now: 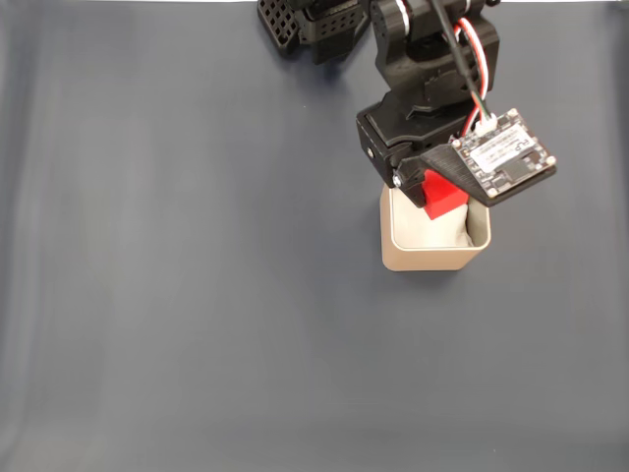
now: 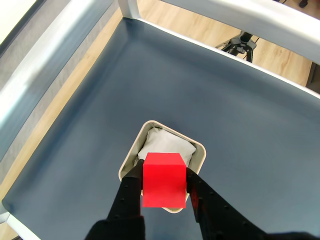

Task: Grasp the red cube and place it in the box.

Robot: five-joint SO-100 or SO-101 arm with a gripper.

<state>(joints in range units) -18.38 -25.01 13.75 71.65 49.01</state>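
In the fixed view, you are looking down on the black arm reaching from the top edge, with a circuit board (image 1: 503, 155) riding on its wrist. Just under that board, the gripper (image 1: 432, 197) is holding the cube (image 1: 443, 195), of which you are seeing only a red corner; the rest is sitting hidden beneath the board and the black jaw. The cube is hanging over the upper edge of the box (image 1: 432, 258), which is lying directly below the gripper on the dark mat (image 1: 197, 295). The box is sitting square to the picture, its open top facing the camera and white padding showing inside.

In the wrist view, you are seeing the gripper (image 2: 164, 172) closed on the cube (image 2: 164, 180), one black finger (image 2: 131, 192) pressing each side. The cube has no long axis; its flat face is facing the camera and its top edges are running level between the fingers. Straight ahead of and below the fingertips, the box (image 2: 200, 150) is lying with one corner pointing away from you, padding (image 2: 165, 145) showing just beyond the cube. Whether the cube is touching the box, you cannot tell.
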